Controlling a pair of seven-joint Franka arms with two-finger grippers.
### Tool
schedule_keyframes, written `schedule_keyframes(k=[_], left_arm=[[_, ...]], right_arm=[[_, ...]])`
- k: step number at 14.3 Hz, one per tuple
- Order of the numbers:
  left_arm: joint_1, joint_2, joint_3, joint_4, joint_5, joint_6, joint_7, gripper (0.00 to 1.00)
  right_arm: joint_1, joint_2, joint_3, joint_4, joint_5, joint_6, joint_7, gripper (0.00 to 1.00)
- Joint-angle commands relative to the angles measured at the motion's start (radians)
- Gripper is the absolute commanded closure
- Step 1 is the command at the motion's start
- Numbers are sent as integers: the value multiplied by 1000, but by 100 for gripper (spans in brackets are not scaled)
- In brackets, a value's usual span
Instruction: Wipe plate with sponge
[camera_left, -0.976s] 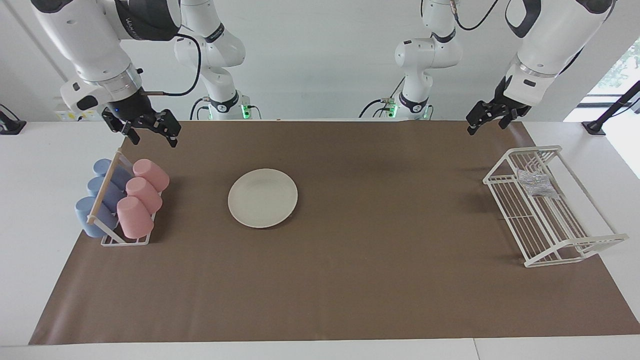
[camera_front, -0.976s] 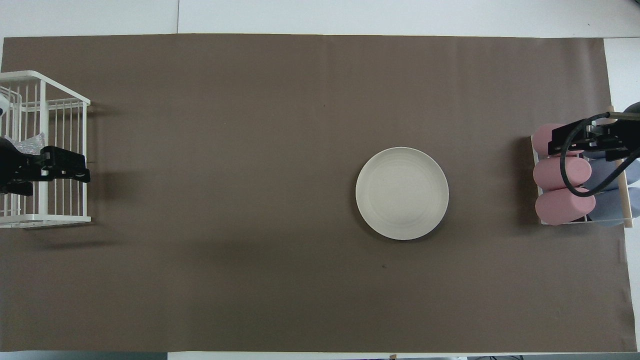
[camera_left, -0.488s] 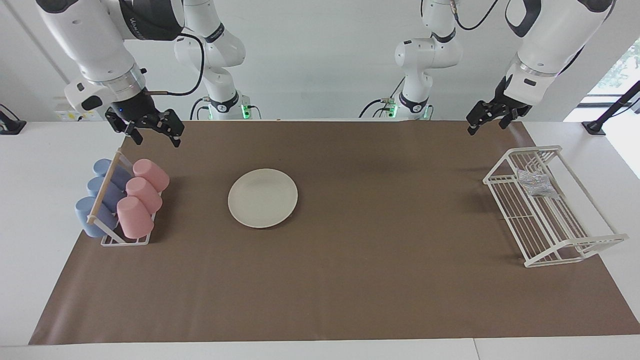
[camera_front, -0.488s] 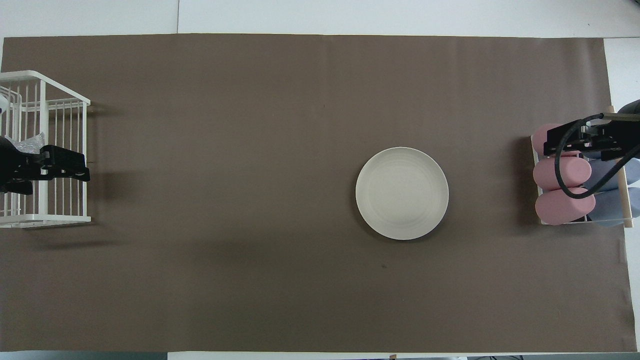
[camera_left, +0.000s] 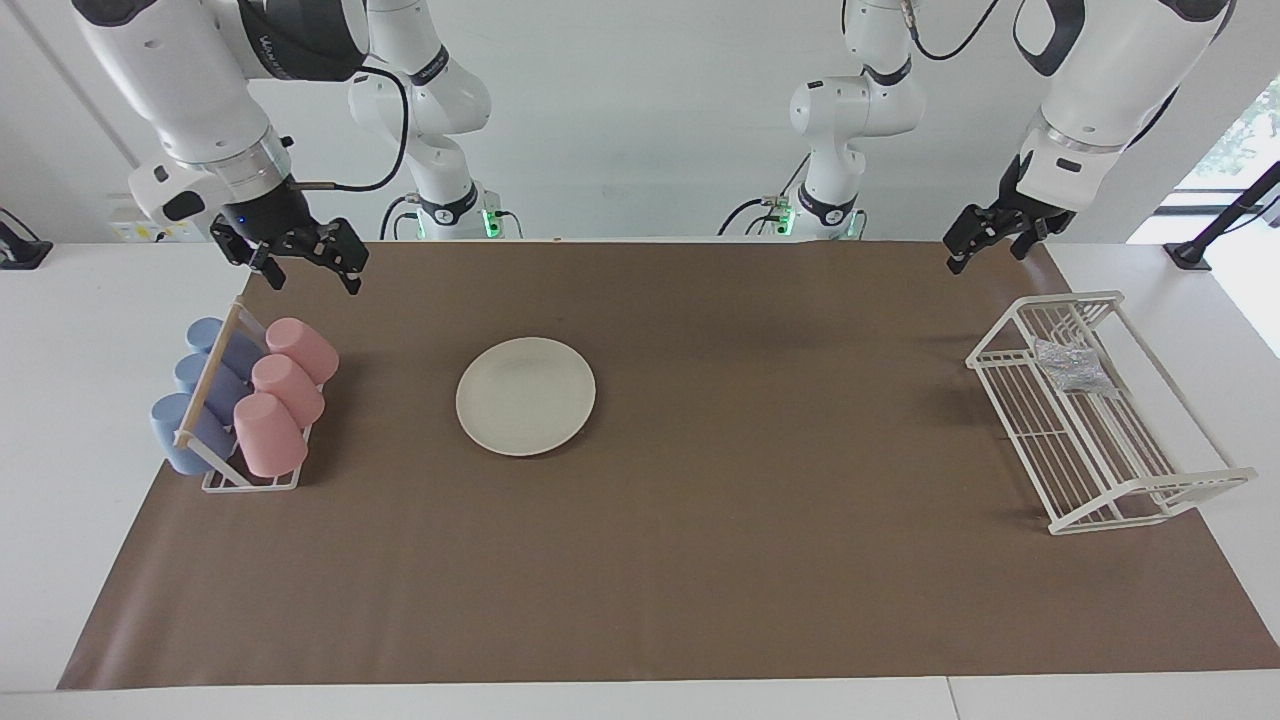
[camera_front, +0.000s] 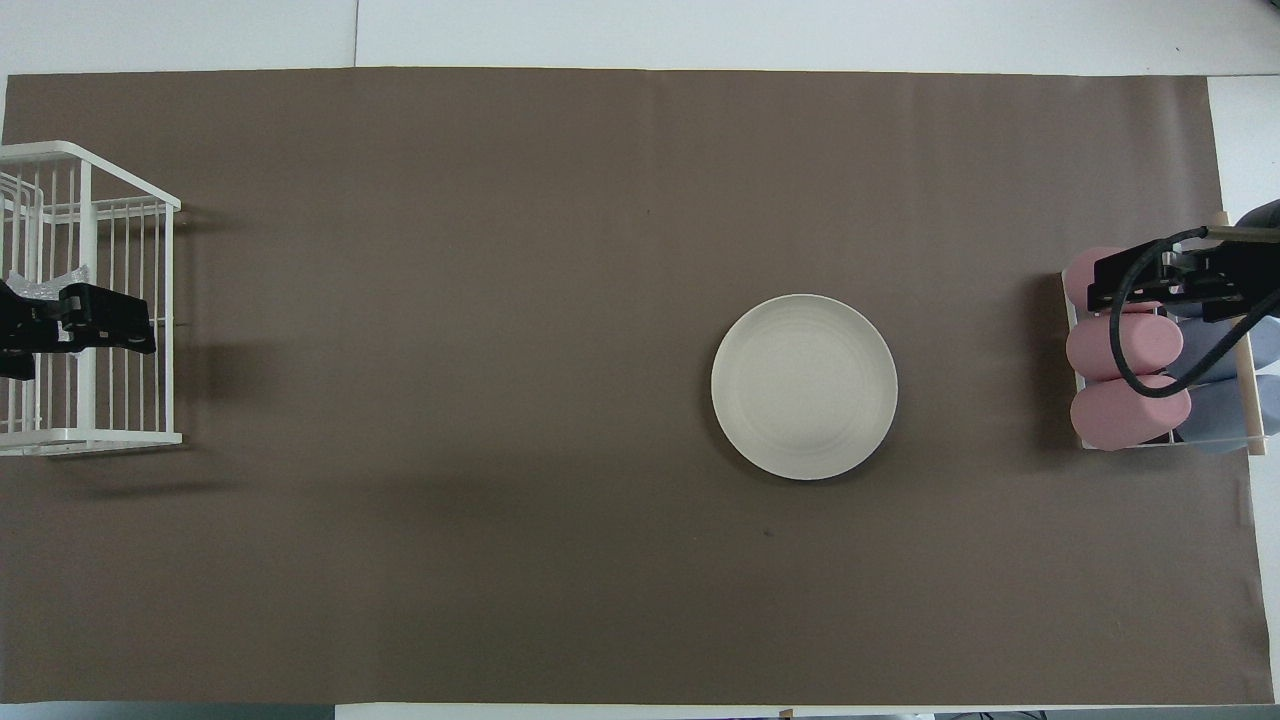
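Shifted since the earlier frame: left gripper (camera_left: 975, 245), drawn toward the left arm's end of the table, raised in the air above the wire rack's robot-side end, fingers spread wide, nothing held; seen from above (camera_front: 100, 320) overlapping the rack's wires. Unmoved otherwise. Brown paper mat (camera_left: 700, 560), covering most of the white table (camera_left: 60, 400). White wire dish rack (camera_left: 1090, 450), standing at the left arm's end of the mat (partly cut off at the overhead view's edge (camera_front: 90, 220)). Cup holder (camera_left: 225, 470) at the right arm's end, white wire base with a wooden rail, loaded with three pink cups (camera_left: 285, 385) lying on their sides toward the plate and three blue cups (camera_left: 195, 400) on the side away from it. Plate (camera_left: 526, 396), round, cream-white, flat on the mat between holder and rack, much closer to the holder, well apart from both grippers; overhead position (camera_front: 804, 386). Right gripper (camera_left: 300, 262), raised above the cup holder, fingers spread wide, holding nothing; from above (camera_front: 1160, 280) covering part of one pink cup. Sponge (camera_left: 1072, 366), silvery mesh wad, resting inside the dish rack at its robot-side end, untouched.
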Motion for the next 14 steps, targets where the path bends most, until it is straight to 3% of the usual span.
schedule_keyframes(k=[1,5,10,14], left_arm=[[-3,-5,-3,-54,109,81,1,0],[-40,71,-5,-94,391,175,1,0],[-88,232,-5,-96,730,210,-29,0],[-69,275,-2,-116,773,274,-53,0]], right_arm=[[-8,-23,5,-29,-14,15,38,0],[-6,-23,5,-29,-13,16,190,0],[1,-40,7,-62,-14,15,303,0],[3,-42,7,-65,-1,18,538,0]])
